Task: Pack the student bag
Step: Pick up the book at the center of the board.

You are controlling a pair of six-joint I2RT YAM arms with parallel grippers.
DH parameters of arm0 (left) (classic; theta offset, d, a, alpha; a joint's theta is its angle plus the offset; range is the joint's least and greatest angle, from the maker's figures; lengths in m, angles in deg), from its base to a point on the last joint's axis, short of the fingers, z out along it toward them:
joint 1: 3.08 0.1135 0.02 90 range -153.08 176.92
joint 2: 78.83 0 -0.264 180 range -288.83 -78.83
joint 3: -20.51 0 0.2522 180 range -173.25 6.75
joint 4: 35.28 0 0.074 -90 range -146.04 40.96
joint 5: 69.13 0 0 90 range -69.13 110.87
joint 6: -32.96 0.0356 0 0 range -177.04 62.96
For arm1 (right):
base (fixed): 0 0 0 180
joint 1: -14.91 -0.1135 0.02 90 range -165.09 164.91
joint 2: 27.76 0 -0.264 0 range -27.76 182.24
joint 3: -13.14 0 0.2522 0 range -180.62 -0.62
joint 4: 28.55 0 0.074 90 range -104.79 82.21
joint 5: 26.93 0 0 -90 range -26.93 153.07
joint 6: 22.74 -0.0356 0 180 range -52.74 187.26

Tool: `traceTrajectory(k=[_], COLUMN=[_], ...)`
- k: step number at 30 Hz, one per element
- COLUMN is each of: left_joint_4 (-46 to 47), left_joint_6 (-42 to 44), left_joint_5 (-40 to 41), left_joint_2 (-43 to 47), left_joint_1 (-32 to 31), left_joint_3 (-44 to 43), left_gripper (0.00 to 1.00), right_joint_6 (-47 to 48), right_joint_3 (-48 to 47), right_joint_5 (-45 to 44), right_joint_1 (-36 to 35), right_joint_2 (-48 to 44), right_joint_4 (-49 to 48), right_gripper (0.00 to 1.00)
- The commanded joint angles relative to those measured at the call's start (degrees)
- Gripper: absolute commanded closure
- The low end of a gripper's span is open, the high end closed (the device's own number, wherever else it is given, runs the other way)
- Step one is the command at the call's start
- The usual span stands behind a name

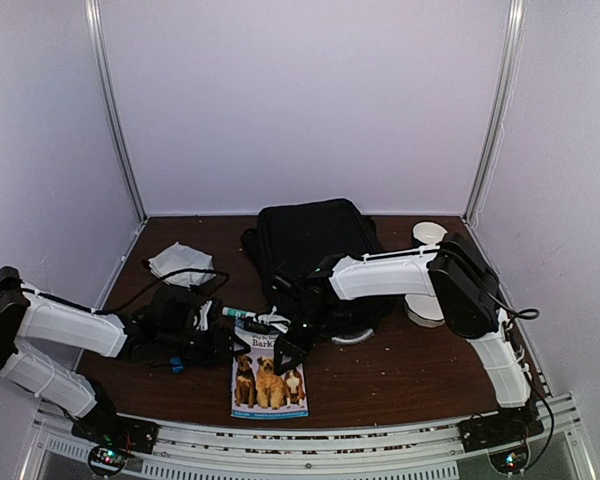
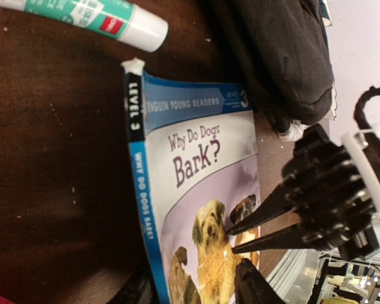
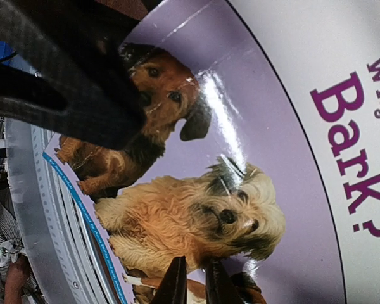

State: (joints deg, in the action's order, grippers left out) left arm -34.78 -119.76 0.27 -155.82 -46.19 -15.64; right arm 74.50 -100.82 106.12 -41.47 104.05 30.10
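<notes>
The student bag (image 1: 310, 250), a large black backpack, lies at the back centre and also shows in the left wrist view (image 2: 285, 57). A book, "Why Do Dogs Bark?" (image 1: 268, 380), lies flat in front of it and fills the wrist views (image 2: 196, 183) (image 3: 272, 126). My left gripper (image 1: 232, 345) is partly open at the book's left edge, with its fingers (image 2: 256, 285) apart on either side of the spine end. My right gripper (image 1: 292, 352) is almost shut with a thin gap. It holds nothing, and its fingertips (image 3: 177, 285) rest on the cover at the dogs' picture.
A green and white glue stick (image 1: 238, 314) (image 2: 88, 16) lies just behind the book. A small pale cloth (image 1: 178, 262) lies at the back left. Two white round things (image 1: 428, 235) (image 1: 423, 310) stand at the right. A metal rail (image 1: 310, 440) runs along the table's front edge.
</notes>
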Motion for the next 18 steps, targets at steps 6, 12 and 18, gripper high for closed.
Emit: traceTrajectory(k=[6,12,18], left_joint_4=[11.73,3.64,-15.86], left_joint_6=[-2.12,1.67,12.14], left_joint_5=[-5.76,-3.07,1.43], left_joint_2=[-5.41,0.04,7.83], left_joint_1=[-0.31,-0.14,0.12], left_joint_3=[-1.5,-2.72,-9.46], left_gripper=[0.66,0.79,1.0], right_joint_6=[-0.1,-0.3,-1.36], right_joint_3=[1.45,1.38,0.61], right_joint_5=[-4.7,-4.88,-3.85], right_joint_1=[0.03,0.12,2.02], right_joint_2=[4.66,4.41,-3.49], right_joint_4=[0.94,0.95,3.61], right_gripper=[0.87,0.86,0.85])
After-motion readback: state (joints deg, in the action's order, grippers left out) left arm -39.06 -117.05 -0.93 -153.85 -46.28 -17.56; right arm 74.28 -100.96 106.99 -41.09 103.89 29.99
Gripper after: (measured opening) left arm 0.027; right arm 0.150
